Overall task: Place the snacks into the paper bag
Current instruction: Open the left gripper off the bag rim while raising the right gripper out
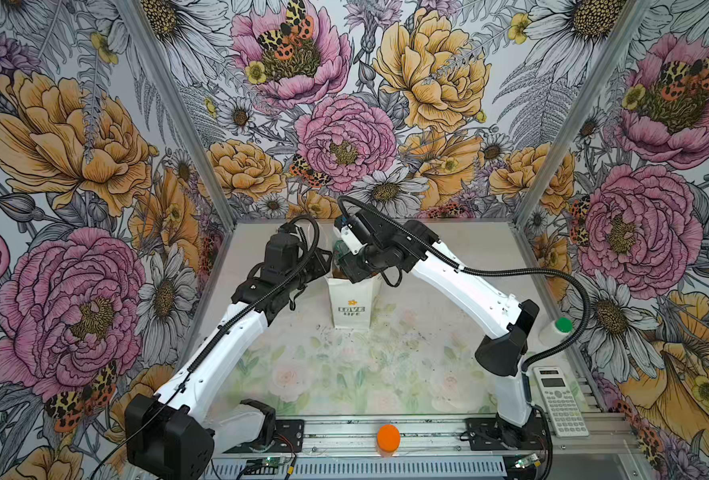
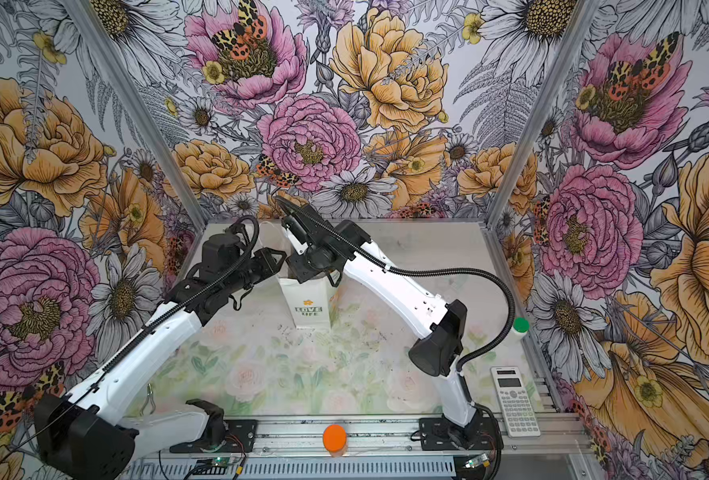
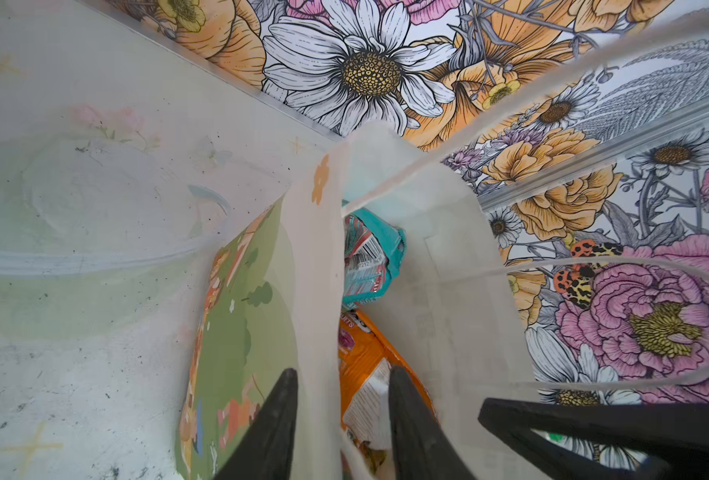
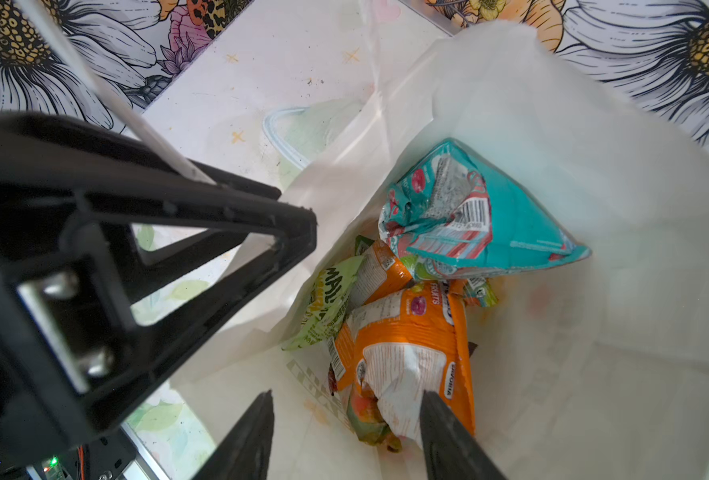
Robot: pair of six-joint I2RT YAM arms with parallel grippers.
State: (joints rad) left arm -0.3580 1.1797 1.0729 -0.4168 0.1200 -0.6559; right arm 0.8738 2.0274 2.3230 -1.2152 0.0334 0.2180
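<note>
Bag (image 1: 350, 303) stands upright at back-centre of counter (image 1: 386, 374). Snacks are inside it: teal pkt (image 4: 511, 224) atop orange pkt (image 4: 411, 332) & green pkt (image 4: 332, 299). L pincer (image 3: 342, 370) straddles the bag wall near the rim, jaws apart, paper loose betw. them, prob. there to hold the mouth wide. R pincer (image 4: 346, 392) hangs over the mouth, mid-wide & empty, pointing down into it. No pkts seen outside the bag; task prob. near done.

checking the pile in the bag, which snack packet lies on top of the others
The teal packet: it lies over the orange-and-white packet and the pale green packet, highest in the paper bag.
</note>
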